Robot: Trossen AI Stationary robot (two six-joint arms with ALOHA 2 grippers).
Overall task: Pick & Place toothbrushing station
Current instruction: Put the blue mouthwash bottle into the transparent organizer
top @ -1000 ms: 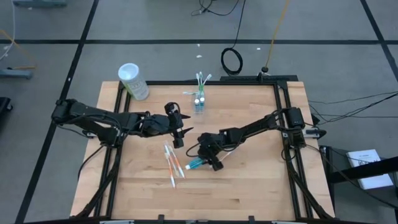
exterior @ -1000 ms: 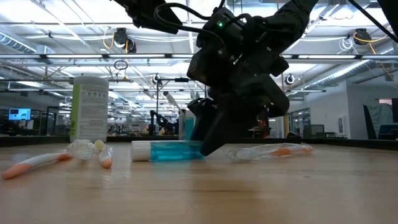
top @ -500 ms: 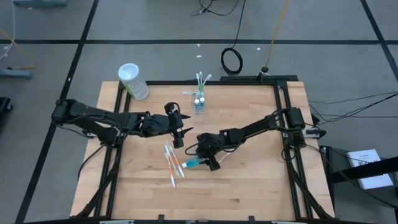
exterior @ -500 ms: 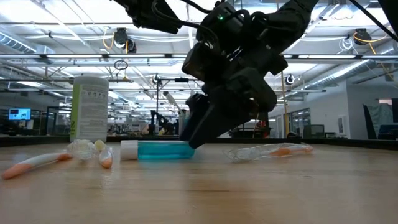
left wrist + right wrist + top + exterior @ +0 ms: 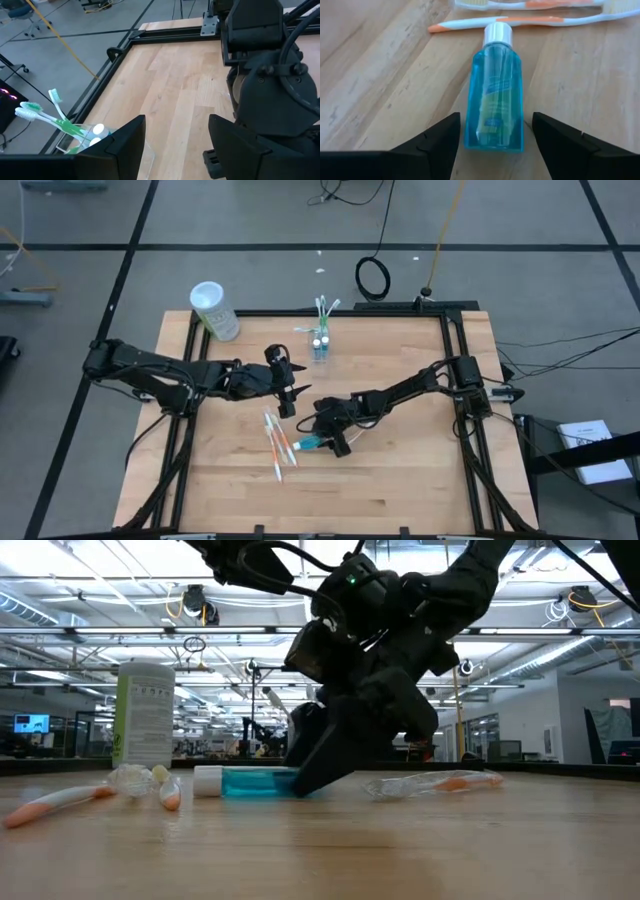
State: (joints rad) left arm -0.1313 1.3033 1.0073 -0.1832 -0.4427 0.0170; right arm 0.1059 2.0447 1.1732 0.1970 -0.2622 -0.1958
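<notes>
A small clear-blue tube with a white cap [image 5: 495, 95] lies flat on the wooden table, also in the high view [image 5: 307, 445] and the low view [image 5: 250, 782]. My right gripper [image 5: 494, 145] is open and low over it. Its fingers stand on either side of the tube's bottom end with a gap on each side. Several orange-accented toothbrushes [image 5: 275, 442] lie just beyond the cap. A clear cup [image 5: 320, 345] with green toothbrushes and blue tubes stands near the far edge. My left gripper [image 5: 288, 398] is open and empty above the table's middle.
A white canister with green print [image 5: 215, 310] stands at the far left corner. One wrapped orange toothbrush [image 5: 440, 781] lies to the right of my right gripper. A black frame [image 5: 455, 380] runs around the table. Bare wood lies along the near side.
My right gripper has moved a little toward the table's left edge, staying low over the blue tube. The tube has slid a short way along the table toward the left, still lying flat.
</notes>
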